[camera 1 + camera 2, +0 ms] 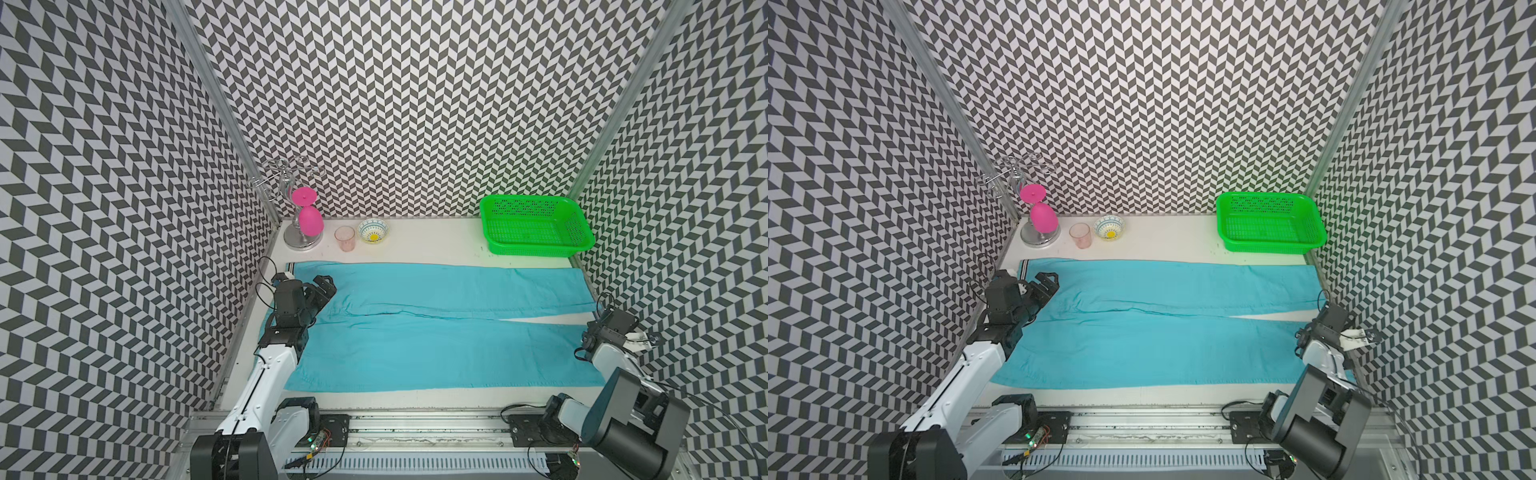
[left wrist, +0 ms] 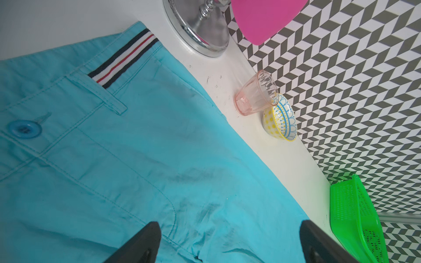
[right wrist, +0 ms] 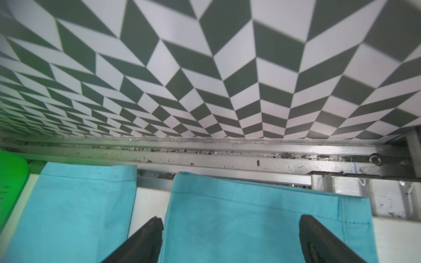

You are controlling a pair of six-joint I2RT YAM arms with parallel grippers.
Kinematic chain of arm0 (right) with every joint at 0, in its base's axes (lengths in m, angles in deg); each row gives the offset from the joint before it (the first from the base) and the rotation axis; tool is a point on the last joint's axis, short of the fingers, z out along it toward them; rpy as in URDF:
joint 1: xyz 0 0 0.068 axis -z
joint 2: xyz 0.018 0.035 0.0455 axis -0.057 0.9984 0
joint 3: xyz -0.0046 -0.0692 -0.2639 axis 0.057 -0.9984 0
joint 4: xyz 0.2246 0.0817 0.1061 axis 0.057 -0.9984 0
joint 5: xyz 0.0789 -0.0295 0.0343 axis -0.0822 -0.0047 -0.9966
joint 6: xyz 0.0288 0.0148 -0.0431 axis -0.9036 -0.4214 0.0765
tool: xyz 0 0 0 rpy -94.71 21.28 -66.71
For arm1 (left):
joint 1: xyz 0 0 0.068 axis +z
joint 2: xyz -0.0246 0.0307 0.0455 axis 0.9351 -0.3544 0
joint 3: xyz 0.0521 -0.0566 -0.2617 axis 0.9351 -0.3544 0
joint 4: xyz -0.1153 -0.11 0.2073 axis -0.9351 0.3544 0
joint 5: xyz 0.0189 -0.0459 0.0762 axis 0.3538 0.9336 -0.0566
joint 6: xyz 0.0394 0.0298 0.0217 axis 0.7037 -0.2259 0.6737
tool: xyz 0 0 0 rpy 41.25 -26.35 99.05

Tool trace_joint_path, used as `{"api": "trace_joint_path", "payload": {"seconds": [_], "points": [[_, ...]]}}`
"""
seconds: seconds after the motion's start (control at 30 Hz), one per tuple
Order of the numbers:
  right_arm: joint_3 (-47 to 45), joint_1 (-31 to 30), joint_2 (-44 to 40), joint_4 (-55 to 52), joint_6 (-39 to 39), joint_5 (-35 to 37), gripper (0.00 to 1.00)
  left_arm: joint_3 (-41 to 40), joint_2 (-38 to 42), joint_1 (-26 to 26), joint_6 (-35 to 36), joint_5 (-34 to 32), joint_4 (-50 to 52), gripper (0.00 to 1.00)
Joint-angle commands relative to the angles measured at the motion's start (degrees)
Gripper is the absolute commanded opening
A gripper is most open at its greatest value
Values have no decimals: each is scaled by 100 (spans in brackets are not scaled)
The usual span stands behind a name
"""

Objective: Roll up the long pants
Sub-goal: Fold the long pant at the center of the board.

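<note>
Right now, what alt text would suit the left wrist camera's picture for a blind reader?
Turquoise long pants lie flat on a white table, striped waistband and blue button showing, the open left gripper poised over them. Beyond the cloth stand a pink glass, a patterned bowl, a silver stand base and a green basket.

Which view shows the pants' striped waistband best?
The left wrist view: the striped waistband is close, its stripes distinct. Both top views show a small sliver; the right wrist view shows only leg hems.
</note>
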Motion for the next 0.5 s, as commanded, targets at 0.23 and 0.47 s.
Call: {"api": "trace_joint_path", "payload": {"seconds": [0.23, 0.47], "points": [[-362, 259, -562, -527, -588, 850, 94, -23, -209, 5, 187, 17, -75, 98], [-345, 733, -130, -842, -682, 103, 92, 32, -293, 8, 222, 84, -58, 97]]}}
